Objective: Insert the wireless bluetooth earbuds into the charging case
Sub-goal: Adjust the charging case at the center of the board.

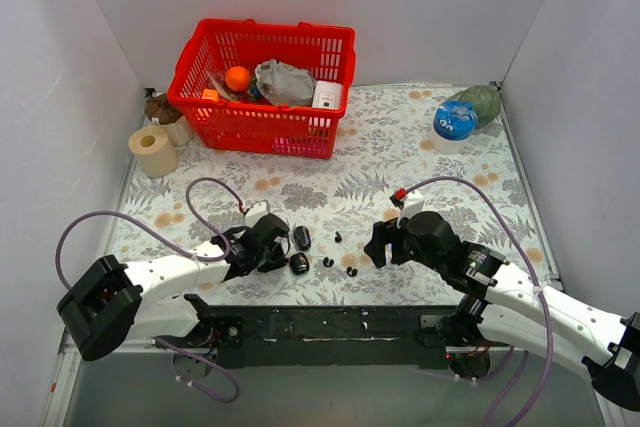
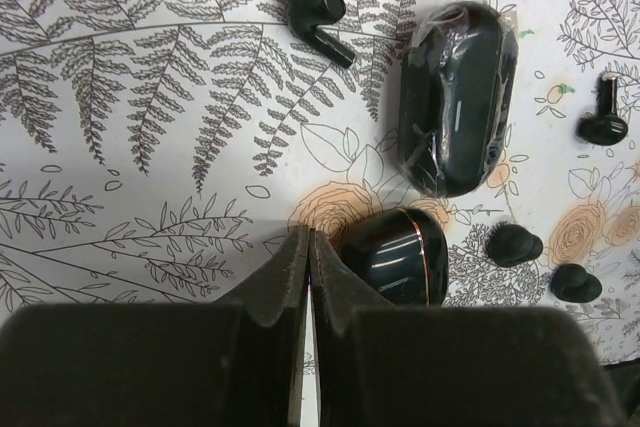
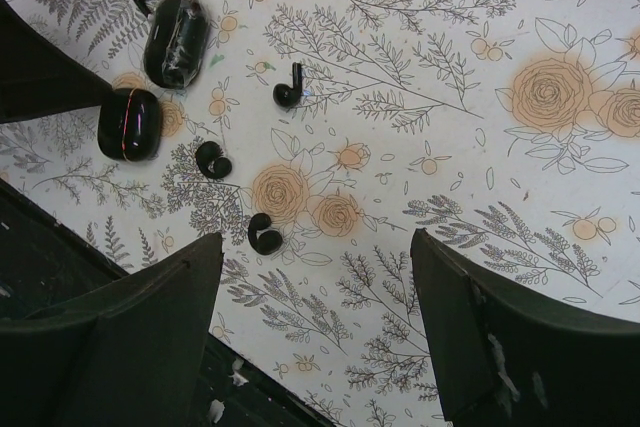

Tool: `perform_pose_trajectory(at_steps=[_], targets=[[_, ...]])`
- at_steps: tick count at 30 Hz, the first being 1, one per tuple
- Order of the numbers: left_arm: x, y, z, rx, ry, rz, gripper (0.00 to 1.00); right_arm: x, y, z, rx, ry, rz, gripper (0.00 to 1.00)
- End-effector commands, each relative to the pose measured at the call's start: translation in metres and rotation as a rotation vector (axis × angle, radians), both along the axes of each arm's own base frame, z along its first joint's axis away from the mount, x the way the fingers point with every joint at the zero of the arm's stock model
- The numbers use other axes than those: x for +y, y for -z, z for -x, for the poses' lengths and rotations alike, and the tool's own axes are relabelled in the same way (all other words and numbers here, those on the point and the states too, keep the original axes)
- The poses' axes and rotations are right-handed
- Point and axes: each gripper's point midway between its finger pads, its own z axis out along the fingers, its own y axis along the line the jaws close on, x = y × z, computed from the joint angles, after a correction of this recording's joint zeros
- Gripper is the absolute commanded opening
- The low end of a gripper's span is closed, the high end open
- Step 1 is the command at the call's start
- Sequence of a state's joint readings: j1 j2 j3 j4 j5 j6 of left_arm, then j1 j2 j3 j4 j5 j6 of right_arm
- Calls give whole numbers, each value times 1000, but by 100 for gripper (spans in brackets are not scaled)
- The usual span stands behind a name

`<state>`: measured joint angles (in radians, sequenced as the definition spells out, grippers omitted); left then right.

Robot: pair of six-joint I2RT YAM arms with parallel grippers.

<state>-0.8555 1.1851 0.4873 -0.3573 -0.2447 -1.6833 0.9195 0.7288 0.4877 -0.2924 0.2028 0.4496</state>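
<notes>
Several tiny black earbuds lie on the floral cloth: two stemmed ones [image 2: 318,12] [image 2: 605,117] and two rounded ones [image 2: 513,244] [image 2: 575,282]. The right wrist view shows them too [image 3: 289,89] [image 3: 212,160] [image 3: 264,235]. A long black case in clear wrap [image 2: 455,97] and a small rounded black case with a copper line [image 2: 400,257] lie shut between them. My left gripper [image 2: 308,247] is shut and empty, just left of the small case. My right gripper [image 3: 318,242] is open and empty, right of the nearest earbud. In the top view both grippers [image 1: 268,247] [image 1: 383,245] flank the earbuds [image 1: 328,261].
A red basket [image 1: 200,97] with odds and ends stands at the back left, with a paper roll [image 1: 153,150] beside it. A blue-white ball [image 1: 455,119] and a green object [image 1: 483,102] sit at the back right. The table's dark front edge [image 1: 330,325] is close in front of the earbuds.
</notes>
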Motion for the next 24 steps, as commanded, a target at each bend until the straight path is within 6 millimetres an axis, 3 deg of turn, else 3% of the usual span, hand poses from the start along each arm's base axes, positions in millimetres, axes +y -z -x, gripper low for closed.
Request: perform_pose_trajectory(at_steps=[1, 4, 13, 18, 24], targets=[[-13, -10, 7, -20, 47, 82, 1, 4, 1, 2, 10, -6, -14, 83], [-21, -14, 12, -29, 76, 118, 3, 4, 2, 2, 12, -3, -18, 83], [-43, -5, 34, 20, 144, 105, 1, 4, 5, 3, 22, 0, -23, 83], [-33, 6, 43, 62, 112, 48, 1, 3, 6, 4, 26, 6, -19, 83], [-40, 0, 43, 34, 116, 116, 2, 2, 10, 5, 29, 4, -18, 84]])
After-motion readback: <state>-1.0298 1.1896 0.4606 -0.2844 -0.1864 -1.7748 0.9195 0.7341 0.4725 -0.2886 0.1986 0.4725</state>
